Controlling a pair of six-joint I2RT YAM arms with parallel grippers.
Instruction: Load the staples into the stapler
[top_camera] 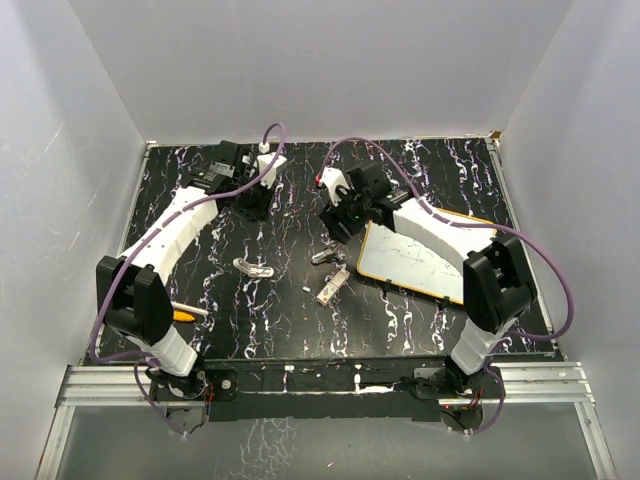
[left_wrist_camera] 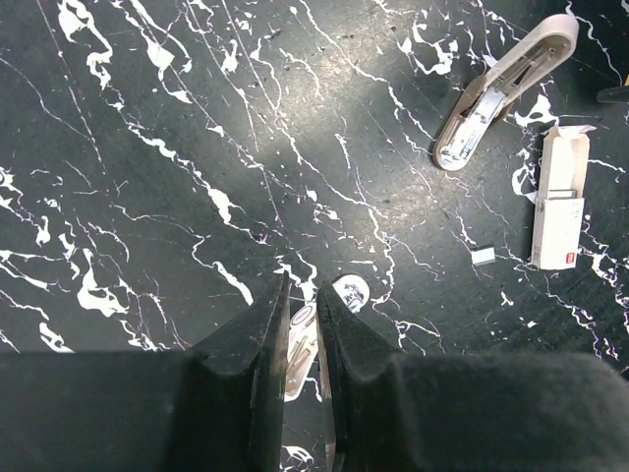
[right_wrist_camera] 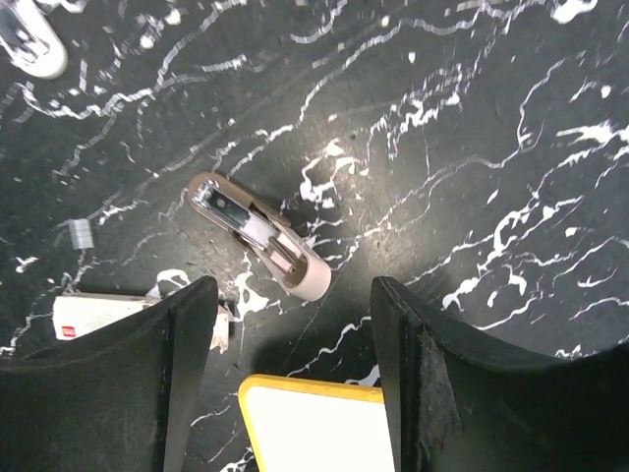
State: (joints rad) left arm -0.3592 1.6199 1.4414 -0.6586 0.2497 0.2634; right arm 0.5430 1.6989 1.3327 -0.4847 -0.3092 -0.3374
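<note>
An opened beige stapler (top_camera: 328, 256) lies mid-table; it shows in the right wrist view (right_wrist_camera: 260, 236) and the left wrist view (left_wrist_camera: 506, 88). The cream staples box (top_camera: 333, 285) lies just in front of it with its flap open (left_wrist_camera: 558, 202) (right_wrist_camera: 98, 317). A short loose staple strip (left_wrist_camera: 483, 257) (right_wrist_camera: 80, 232) lies beside the box. A second small stapler (top_camera: 253, 268) lies below my left gripper (left_wrist_camera: 314, 329). My left gripper (top_camera: 250, 205) (left_wrist_camera: 303, 290) hangs above it, jaws closed to a narrow slit, nothing clearly held. My right gripper (top_camera: 340, 225) (right_wrist_camera: 295, 295) is open and empty just behind the opened stapler.
A yellow-framed whiteboard (top_camera: 420, 260) lies at the right, its corner (right_wrist_camera: 314, 423) under my right gripper. An orange-capped pen (top_camera: 185, 313) lies near the left arm's base. White walls close in the black marbled table (top_camera: 300, 330) on three sides.
</note>
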